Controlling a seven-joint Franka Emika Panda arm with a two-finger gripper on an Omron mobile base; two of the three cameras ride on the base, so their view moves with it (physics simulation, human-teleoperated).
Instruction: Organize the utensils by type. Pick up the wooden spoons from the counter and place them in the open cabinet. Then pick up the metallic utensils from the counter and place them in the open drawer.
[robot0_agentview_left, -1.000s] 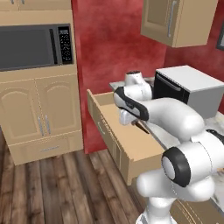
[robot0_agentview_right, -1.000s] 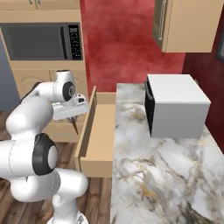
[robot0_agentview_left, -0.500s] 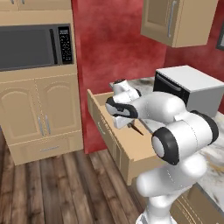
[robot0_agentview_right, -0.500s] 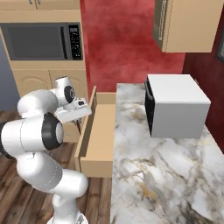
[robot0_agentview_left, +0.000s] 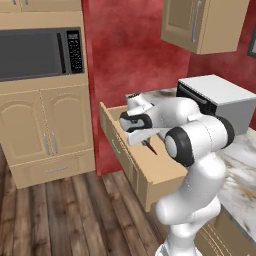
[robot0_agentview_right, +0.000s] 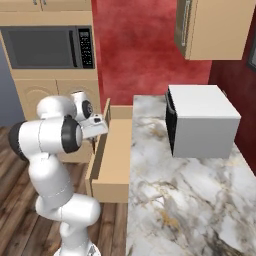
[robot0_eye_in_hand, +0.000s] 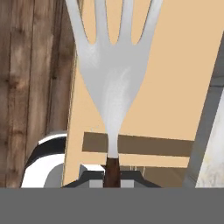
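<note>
Since the earlier frame the arm has reached farther from its own body, and the gripper (robot0_agentview_left: 145, 141) has come lower over the open drawer (robot0_agentview_left: 150, 170).

The gripper is clenched on a fork (robot0_eye_in_hand: 114, 83). The hand view shows its brown handle between the fingers and its silver tines pointing away, over the flat tan bottom of the drawer (robot0_eye_in_hand: 183, 87). In the left base view a thin dark piece hangs below the hand, just above the drawer bottom; I cannot tell whether it touches the wood.

The drawer (robot0_agentview_right: 114, 160) is pulled out from the far left end of the counter (robot0_agentview_right: 190, 200), above the wooden floor (robot0_agentview_left: 60, 215). To the right on the marble stands a white box-shaped appliance (robot0_agentview_right: 202, 120). Above it, on the red wall, hangs a tan cabinet (robot0_agentview_left: 205, 22). Far left, a microwave (robot0_agentview_left: 37, 52) sits in a tall cupboard.
</note>
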